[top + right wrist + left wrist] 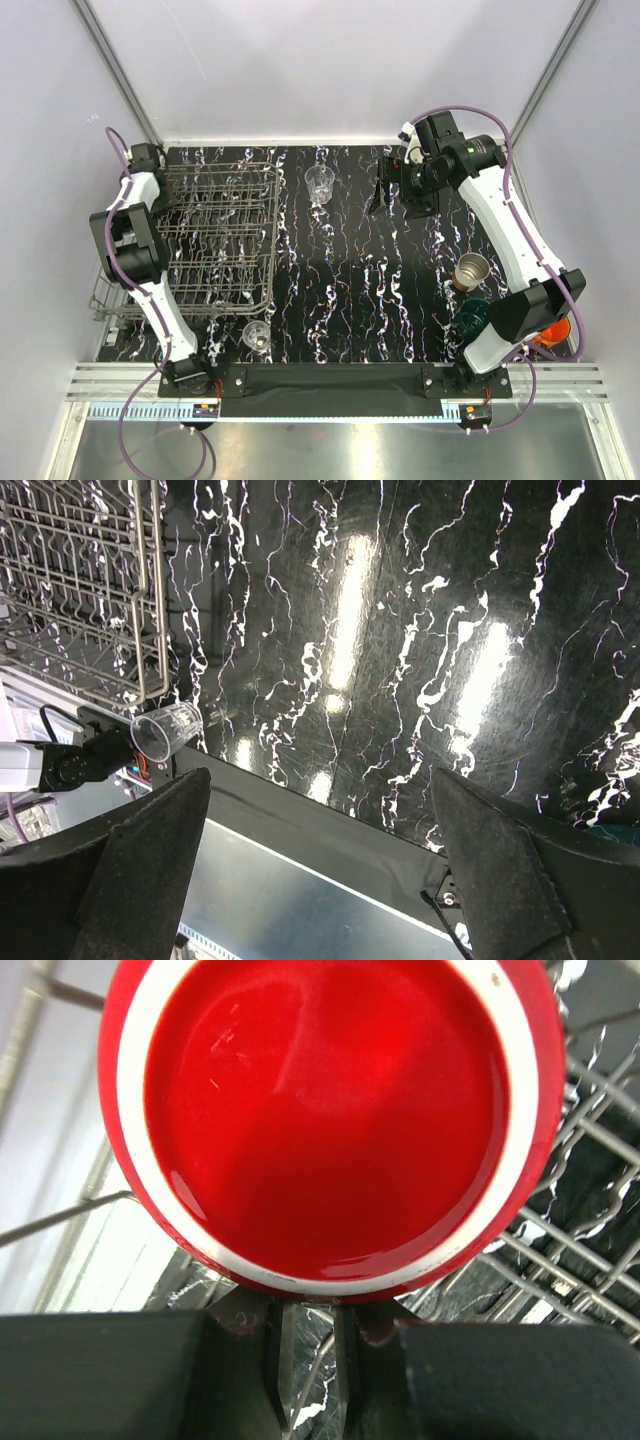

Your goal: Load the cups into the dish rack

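Red cup (pixel 330 1120) is gripped by its handle by clenched left fingers (pixel 200 1380), base turned back toward wrist, over far-left corner of dish rack (pixel 268 250). Right fingers (pixel 140 870) are spread, nothing held, well right of the rack.

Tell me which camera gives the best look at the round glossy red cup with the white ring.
Left wrist: the red cup fills that view, its round white-ringed face toward the camera, with the grey wire dish rack behind it. Top external shows none of it, and neither does right wrist.
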{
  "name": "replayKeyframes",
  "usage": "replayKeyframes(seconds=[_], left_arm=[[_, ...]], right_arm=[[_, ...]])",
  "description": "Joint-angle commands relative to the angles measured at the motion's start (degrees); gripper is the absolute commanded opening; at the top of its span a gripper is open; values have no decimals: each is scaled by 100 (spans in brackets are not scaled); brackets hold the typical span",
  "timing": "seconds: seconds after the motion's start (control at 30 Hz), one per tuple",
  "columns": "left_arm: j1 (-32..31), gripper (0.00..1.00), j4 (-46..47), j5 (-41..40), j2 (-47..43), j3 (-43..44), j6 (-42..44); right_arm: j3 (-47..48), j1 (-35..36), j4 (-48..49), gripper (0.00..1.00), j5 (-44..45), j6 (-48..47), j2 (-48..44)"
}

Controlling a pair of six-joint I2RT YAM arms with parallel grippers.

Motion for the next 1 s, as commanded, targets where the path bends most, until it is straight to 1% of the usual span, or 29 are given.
replayKeyframes(seconds=[0.0,0.23,0.27,0.3,0.37,0.4,0.47,0.6,0.63,0.8,0.83,0.9,0.97], left_arm=[[15,0,457,95,-99,226,-35],[49,0,247,-2,77,304,-167],[76,3,186,-19,94,322,-211],[76,17,107,-71,121,340,-298],[102,26,53,-116,138,323,-369],[120,35,62,-99,130,288,-387],[138,41,105,-133,86,182,-369],[217,59,167,-134,42,103,-404],[225,66,176,-107,33,77,-396],[225,80,211,7,-116,-20,-334],[208,86,203,-19,-160,-29,-334],[199,91,167,-46,-362,-116,-325],[155,99,150,-20,-555,-222,-369]], right_arm=[[310,-56,-13,100,-94,19,64],[292,-56,31,100,-103,98,72],[275,-65,22,100,-85,98,72],[275,-65,22,100,-76,115,72],[257,-65,22,100,-76,133,72],[274,-65,13,100,-76,133,90],[310,-65,-13,99,-67,133,99],[327,-73,-13,100,-67,133,151],[362,-73,-30,100,-67,133,169],[433,-82,-83,99,73,81,134],[381,-82,-92,100,99,80,82],[266,-82,-75,100,179,107,-129],[-32,-82,-31,100,222,168,-461]])
